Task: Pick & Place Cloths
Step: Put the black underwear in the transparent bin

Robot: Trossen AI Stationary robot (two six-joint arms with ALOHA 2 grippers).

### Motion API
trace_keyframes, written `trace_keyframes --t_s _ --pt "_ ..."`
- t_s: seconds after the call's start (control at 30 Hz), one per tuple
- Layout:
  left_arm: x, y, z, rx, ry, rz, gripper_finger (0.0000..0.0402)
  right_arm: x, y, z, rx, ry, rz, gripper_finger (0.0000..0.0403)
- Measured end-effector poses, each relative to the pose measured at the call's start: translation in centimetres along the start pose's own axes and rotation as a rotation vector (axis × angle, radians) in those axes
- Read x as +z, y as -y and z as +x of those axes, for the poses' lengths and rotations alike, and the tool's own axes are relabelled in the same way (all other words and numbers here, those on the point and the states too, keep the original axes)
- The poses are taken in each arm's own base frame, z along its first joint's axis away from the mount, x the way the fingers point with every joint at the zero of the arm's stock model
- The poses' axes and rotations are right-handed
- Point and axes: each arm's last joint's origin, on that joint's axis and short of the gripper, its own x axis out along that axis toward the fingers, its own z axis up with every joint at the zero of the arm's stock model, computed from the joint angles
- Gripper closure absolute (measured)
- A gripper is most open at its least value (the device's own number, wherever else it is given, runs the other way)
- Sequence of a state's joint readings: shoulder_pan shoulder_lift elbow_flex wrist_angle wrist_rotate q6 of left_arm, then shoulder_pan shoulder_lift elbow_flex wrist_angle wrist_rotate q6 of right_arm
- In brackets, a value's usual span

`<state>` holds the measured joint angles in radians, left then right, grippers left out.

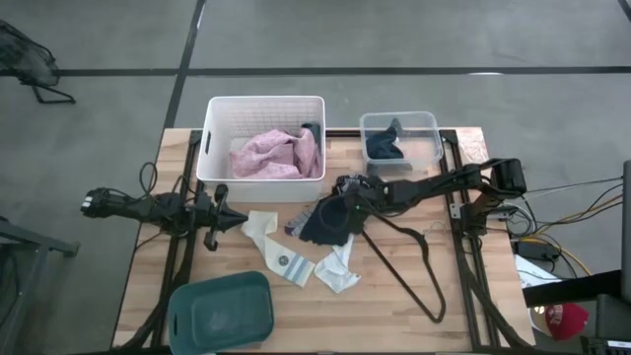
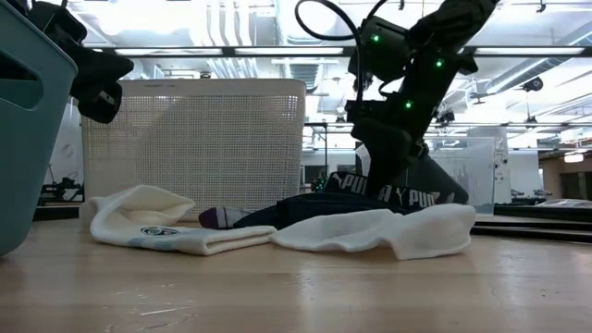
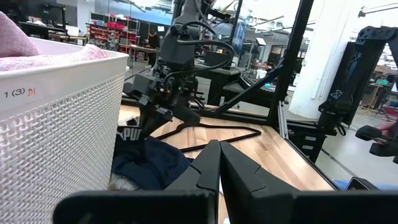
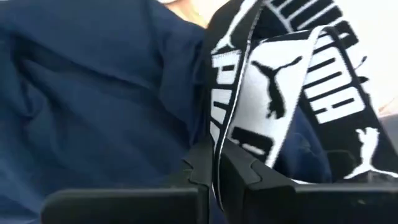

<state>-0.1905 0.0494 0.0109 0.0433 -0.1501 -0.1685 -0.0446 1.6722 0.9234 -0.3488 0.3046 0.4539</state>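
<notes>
Your wooden surface [image 1: 394, 306] stood on grey floor; the white basket [image 1: 219, 168] held a pink garment [image 1: 276, 153]; your right claw [image 1: 340, 205] pinched the navy garment [image 1: 325, 225].

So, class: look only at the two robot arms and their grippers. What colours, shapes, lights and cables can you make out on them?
Both arms are dark, nearly black, built of blocky jointed segments. The right arm shows small green lights near its wrist and a looping black cable above it in the low view. The left gripper ends in two flat, angular, matte black jaws tapering to a point. The right gripper has the same dark, stepped jaws.
</notes>
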Motion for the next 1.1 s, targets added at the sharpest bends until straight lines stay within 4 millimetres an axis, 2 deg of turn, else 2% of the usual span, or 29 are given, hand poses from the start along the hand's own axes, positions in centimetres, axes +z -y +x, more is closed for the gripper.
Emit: trace_keyframes --t_s 0.27,0.5,0.87,1.0,1.1 --pt "0.0 0.0 0.0 0.000 0.000 0.000 0.0390 -0.3 -1.6 -0.6 0.043 0.025 -0.029 0.0394" --pt "0.0 0.0 0.0 0.000 0.000 0.000 0.0390 1.3 -3.8 -2.4 0.106 0.098 -0.050 0.0394" --pt "0.0 0.0 0.0 0.000 0.000 0.000 0.0390 5.8 -7.7 -8.0 0.221 0.278 -0.166 0.0394" --pt "0.0 0.0 0.0 0.000 0.000 0.000 0.0390 7.5 -8.2 -10.5 0.211 0.312 -0.221 0.0394" --pt "0.0 0.0 0.0 0.000 0.000 0.000 0.0390 8.5 -7.9 -12.6 0.118 0.320 -0.238 0.0394"
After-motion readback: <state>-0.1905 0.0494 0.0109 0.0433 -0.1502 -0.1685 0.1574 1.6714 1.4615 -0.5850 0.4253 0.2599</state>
